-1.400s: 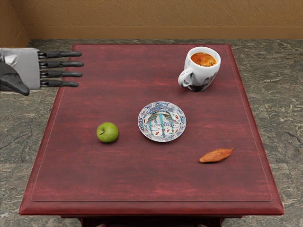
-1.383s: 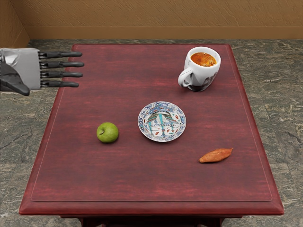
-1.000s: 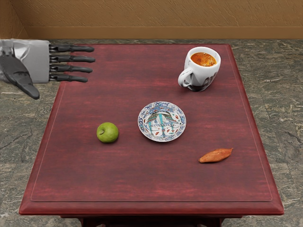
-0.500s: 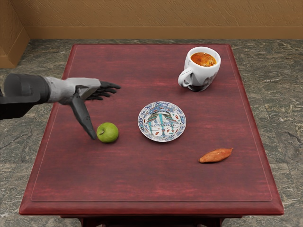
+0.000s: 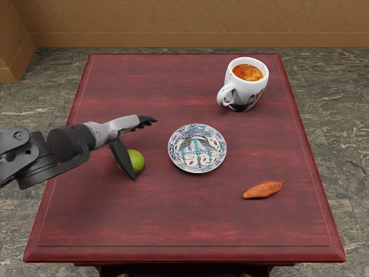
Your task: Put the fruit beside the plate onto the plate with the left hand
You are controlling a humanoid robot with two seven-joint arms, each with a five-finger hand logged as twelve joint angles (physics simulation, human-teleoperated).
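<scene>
Nearest the viewer, in the lower right of the frame, a sweet potato (image 5: 263, 189) is seen lying alone on the table (image 5: 173, 222), well apart from everything the task concerns.

Further back, left of centre, the apple (image 5: 137, 160) is shown resting on the table top, near the plate (image 5: 197, 148) but not touching it, on the plate's left side. The left hand (image 5: 118, 130) is held over and just behind the apple, its arm entering from the left edge of the frame. The hand is spread wide and nothing is grasped: the fingers (image 5: 144, 121) are stretched out towards the right, while the thumb (image 5: 124, 163) is pointed down across the apple's near left side and hides part of it. Whether the thumb touches the fruit cannot be settled from this angle.

The step in hand is judged to be the reach, with the grasp not yet made. For the next move, the hand would need to be lowered around the apple and the fingers closed against the thumb, after which a short lift and carry to the right would be called for. The plate is small and shallow, so a gentle release at its centre is advised.

In the upper right a white mug (image 5: 244, 83) of reddish liquid is placed, clear of the path.

The surface is dark red wood with a raised edge. Beyond it, a grey stone floor and a tan panelled wall are visible. The right hand is not shown.
</scene>
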